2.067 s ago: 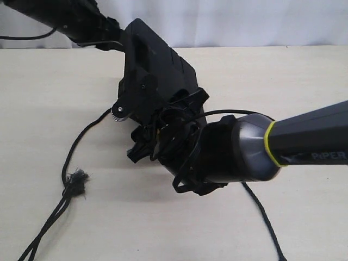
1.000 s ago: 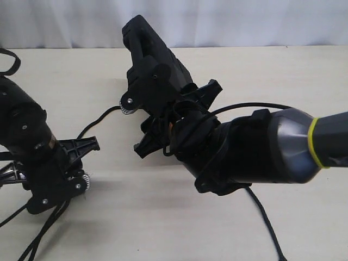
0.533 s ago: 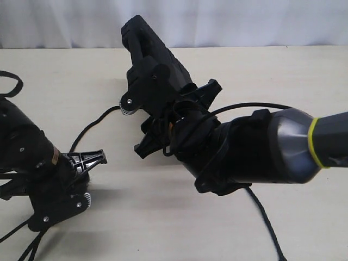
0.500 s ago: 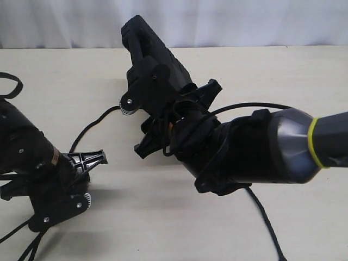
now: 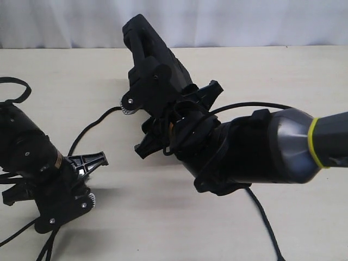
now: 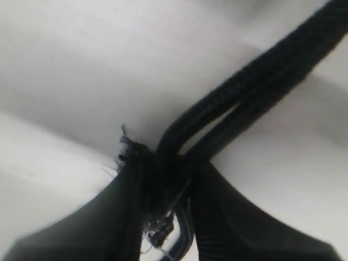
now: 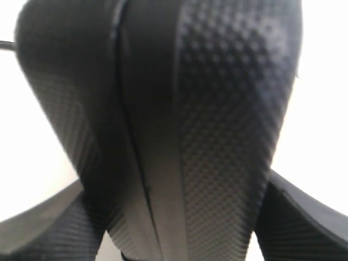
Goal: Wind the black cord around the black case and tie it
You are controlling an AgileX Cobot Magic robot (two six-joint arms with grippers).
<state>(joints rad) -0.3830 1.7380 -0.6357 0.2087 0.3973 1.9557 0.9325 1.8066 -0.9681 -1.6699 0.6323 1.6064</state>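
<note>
The black case (image 5: 155, 60) is tilted up off the table, and my right gripper (image 5: 176, 117) is shut on its near end. In the right wrist view the textured case (image 7: 217, 109) fills the gap between the fingers (image 7: 43, 234) of the right gripper (image 7: 179, 228). The black cord (image 5: 81, 133) runs from the case down to the left, where my left gripper (image 5: 95, 179) covers its frayed knot. In the left wrist view the doubled cord (image 6: 244, 92) and the fuzzy knot (image 6: 130, 155) sit pinched inside the left gripper (image 6: 167, 168).
The pale table (image 5: 304, 76) extends to the right and back, with a white backdrop behind. A black line (image 5: 266, 223) trails from under the right arm to the front edge. The left arm's cable loop (image 5: 16, 87) lies at the far left.
My left gripper has dropped a long way and its jaws have come together round the cord's knot. The right gripper and the case have not moved.
</note>
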